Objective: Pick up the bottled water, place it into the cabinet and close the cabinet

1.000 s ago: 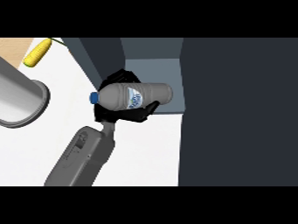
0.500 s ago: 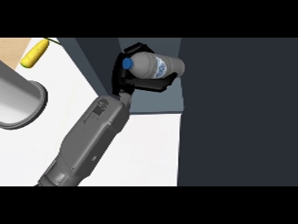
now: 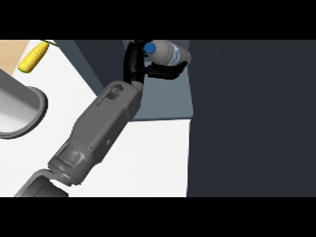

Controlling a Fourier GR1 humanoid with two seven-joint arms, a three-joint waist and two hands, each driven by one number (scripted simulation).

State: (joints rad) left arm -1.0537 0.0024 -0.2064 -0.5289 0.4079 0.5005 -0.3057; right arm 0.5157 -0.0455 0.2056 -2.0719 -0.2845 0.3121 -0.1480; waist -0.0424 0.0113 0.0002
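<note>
Hand [image 3: 141,65] at 12 o'clock, fingers [image 3: 166,71] curled round bottle [image 3: 166,52], over cabinet [image 3: 167,99], white tabletop [image 3: 147,157] below

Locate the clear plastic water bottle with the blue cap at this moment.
In the head view, the clear plastic water bottle sits top centre, held in the black hand over the grey cabinet interior, beside the dark cabinet door.
</note>
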